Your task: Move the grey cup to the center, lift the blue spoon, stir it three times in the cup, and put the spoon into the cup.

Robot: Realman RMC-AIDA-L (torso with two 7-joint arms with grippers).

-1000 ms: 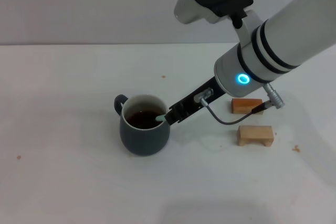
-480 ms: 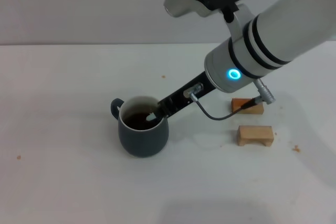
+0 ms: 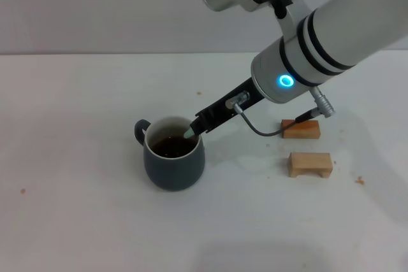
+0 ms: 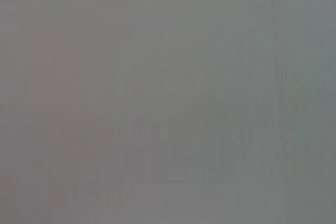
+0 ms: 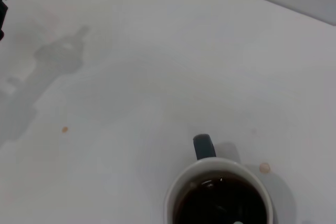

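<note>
The head camera looks forward and down from above the white table (image 3: 76, 208), taking in the whole work area from a moderate distance. The right wrist camera hangs close over the grey cup (image 5: 218, 195), looking steeply down; both share that cup (image 3: 173, 162) and the surrounding tabletop. The left wrist camera faces only a featureless grey surface.

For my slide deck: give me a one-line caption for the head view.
Right gripper holds the blue spoon over the grey cup of dark liquid, two wooden blocks nearby.
</note>
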